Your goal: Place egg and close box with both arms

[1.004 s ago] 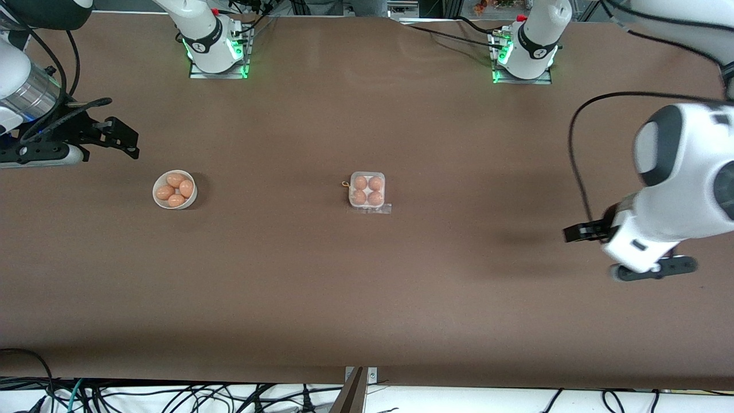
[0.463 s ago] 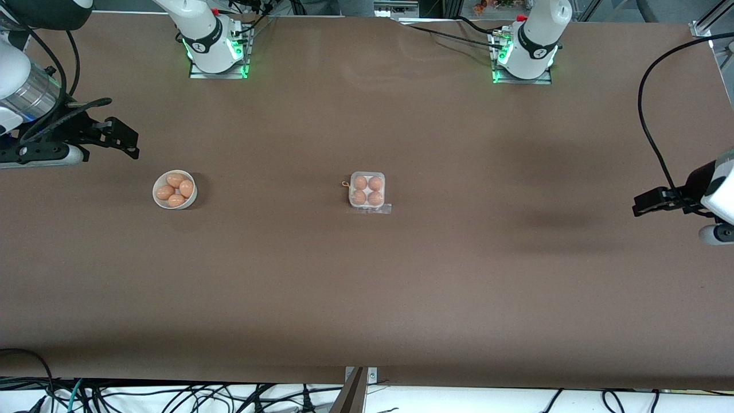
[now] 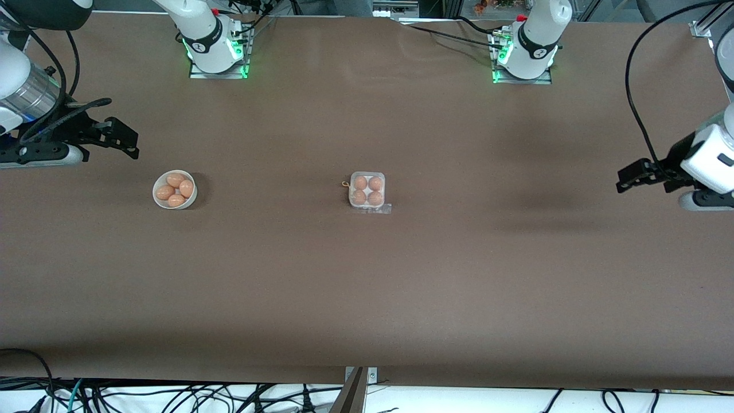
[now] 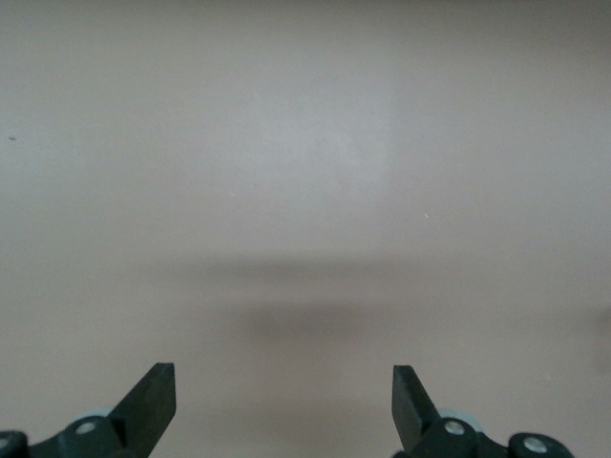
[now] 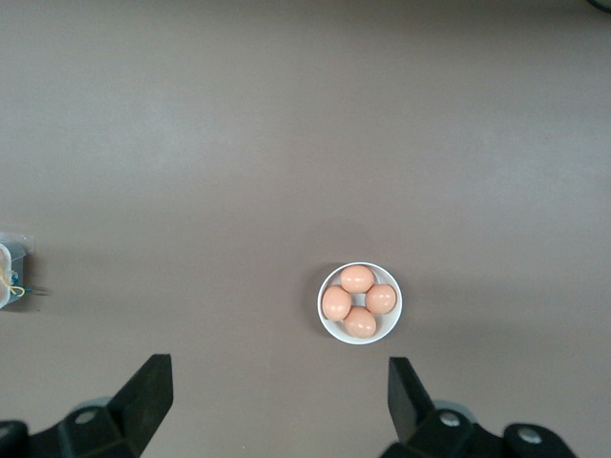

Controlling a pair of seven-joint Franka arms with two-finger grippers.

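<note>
Scene: a long brown table [image 3: 367, 287] seen from a high front camera, with two white arms based along its top edge.
Box: the small clear egg carton [image 3: 367, 191] sits mid-table at the centre of the clock face, four brown eggs in its cells; it is roughly square, so no long axis stands out.
Lid: a strip of clear plastic shows on the box's side nearer the front camera; whether the lid is shut I cannot tell.
Bowl: a round white bowl [image 3: 175, 189] with four eggs lies at 9 o'clock from the box, well apart.
Right gripper: right gripper [image 3: 117, 137] hangs over the table near the bowl, at about 11 o'clock from it, jaws spread wide and empty.
Left gripper: left gripper [image 3: 639, 176] hangs over bare table at 3 o'clock from the box, far off, jaws spread wide and empty.
Nearer arm: judged, the right arm is nearer the box, and far nearer the bowl.
Hard to make out: the left wrist view shows only bare table; the right wrist view cuts the box at its edge.
</note>
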